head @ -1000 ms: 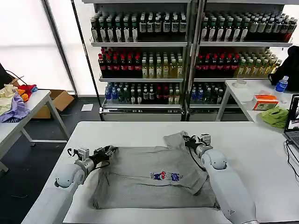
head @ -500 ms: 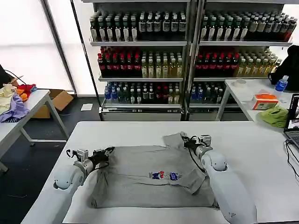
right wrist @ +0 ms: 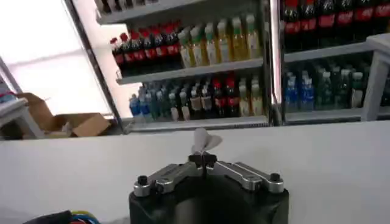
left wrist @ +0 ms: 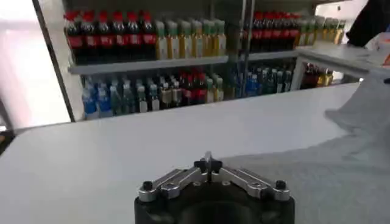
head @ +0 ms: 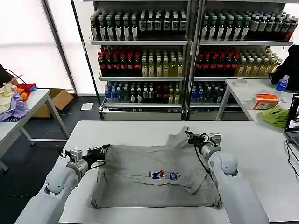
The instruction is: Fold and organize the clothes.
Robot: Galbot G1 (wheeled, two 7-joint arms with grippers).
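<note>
Left pincer (head: 103,150): clamped on the far-left shoulder corner of the shirt (head: 154,175). Right pincer (head: 190,136): clamped on the far-right shoulder corner, a scrap of grey cloth pinched at its tips, the sleeve lifted. Shirt: spread on the white bench (head: 140,128) between both pincers, chest print upward, long axis running crosswise from one pincer to the other. Each arm is nearest its own corner; the hem lies nearest the robot, ungripped.

Bright window glare — soft wrist views
</note>
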